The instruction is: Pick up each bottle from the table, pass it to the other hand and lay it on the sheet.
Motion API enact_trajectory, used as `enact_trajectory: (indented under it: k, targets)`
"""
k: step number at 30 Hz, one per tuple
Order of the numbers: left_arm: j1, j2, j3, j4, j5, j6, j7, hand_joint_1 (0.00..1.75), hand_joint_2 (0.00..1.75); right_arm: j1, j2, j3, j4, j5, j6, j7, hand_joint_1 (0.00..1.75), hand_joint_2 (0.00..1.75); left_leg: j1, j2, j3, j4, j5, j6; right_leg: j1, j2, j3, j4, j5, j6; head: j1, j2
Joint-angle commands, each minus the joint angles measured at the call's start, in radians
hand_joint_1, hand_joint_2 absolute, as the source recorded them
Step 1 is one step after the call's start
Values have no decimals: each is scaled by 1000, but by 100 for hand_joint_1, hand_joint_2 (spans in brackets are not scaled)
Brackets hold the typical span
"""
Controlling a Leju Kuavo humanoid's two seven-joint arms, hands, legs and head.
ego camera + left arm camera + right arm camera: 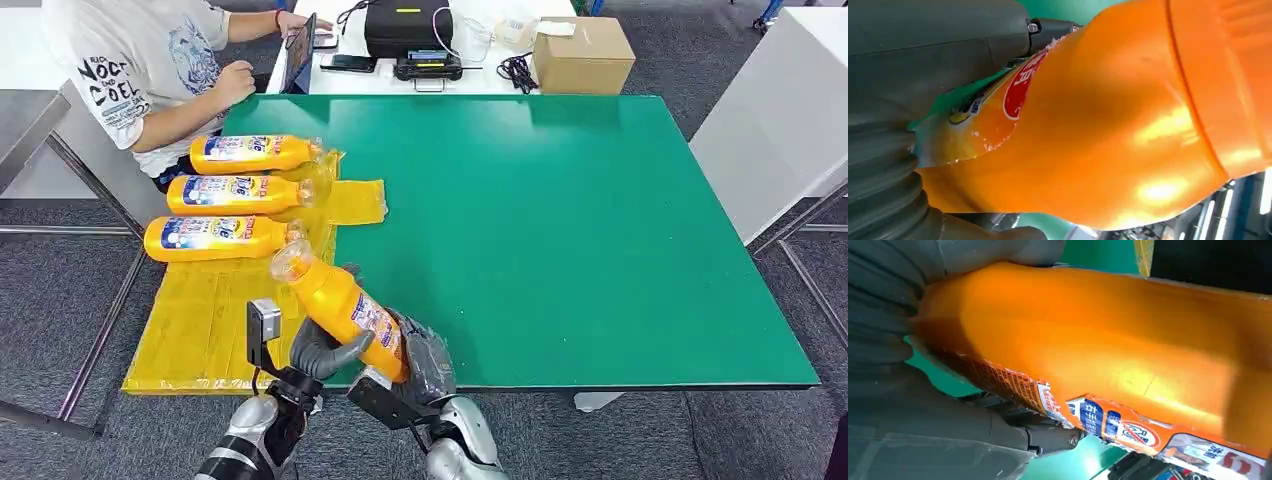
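Observation:
An orange bottle (340, 300) hangs tilted over the near edge of the green table (580, 230), its clear cap end pointing up and to the left. My left hand (322, 352) grips its lower body with the thumb across the front. My right hand (425, 365) holds the base end from the right. Up close, the bottle (1128, 130) lies against my left hand (923, 60), and the labelled bottle (1108, 350) sits in my right hand (923, 420). The yellow sheet (200, 330) lies at the table's left, with three more orange bottles (255, 153), (238, 194), (220, 238) lying on it.
A person (150, 60) sits at the far left corner with a tablet (300, 50). Behind the green table stand a black case (405, 25) and a cardboard box (583, 55). A white table (780, 120) stands to the right.

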State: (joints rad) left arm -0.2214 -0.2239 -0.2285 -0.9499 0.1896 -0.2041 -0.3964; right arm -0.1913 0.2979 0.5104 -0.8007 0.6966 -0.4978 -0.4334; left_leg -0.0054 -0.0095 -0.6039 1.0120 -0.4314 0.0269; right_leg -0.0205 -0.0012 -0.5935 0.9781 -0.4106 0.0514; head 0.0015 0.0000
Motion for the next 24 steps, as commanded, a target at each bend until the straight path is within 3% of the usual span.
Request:
enact_trajectory:
  k: [1, 10, 11, 12, 24]
  targets:
    - [-52, -6, -5, 61, 27, -30, -8, 0, 175, -49, -7, 92, 75, 5, 37, -11, 175, 175, 1, 0, 2, 0, -1, -1, 1, 0, 2, -1, -1, -2, 0, 0]
    - [-53, -11, 14, 54, 65, -53, -27, 2, 175, -57, -7, 107, 94, 2, 53, -4, 175, 175, 2, 0, 4, 0, -1, -2, 2, -1, 4, -1, -1, -2, 0, 0]
    - [-51, -14, 23, 47, 87, -70, -27, 134, 175, -59, -6, 111, 103, 3, 53, -1, 175, 175, 1, 0, 3, 0, -1, -1, 1, -1, 3, -1, -1, -2, 0, 0]
    - [-44, -16, 32, 34, 113, -85, -25, 175, 175, -62, -6, 114, 119, 3, 55, 3, 175, 175, 1, 0, 2, 0, -1, -1, 1, -1, 2, -1, -1, -1, 0, 0]
    - [-27, -13, 28, -13, 116, -74, -38, 175, 175, -64, -8, 114, 136, 2, 53, 16, 171, 175, 2, -1, 3, 0, -1, -2, 2, -2, 4, -1, -1, -2, 0, 0]
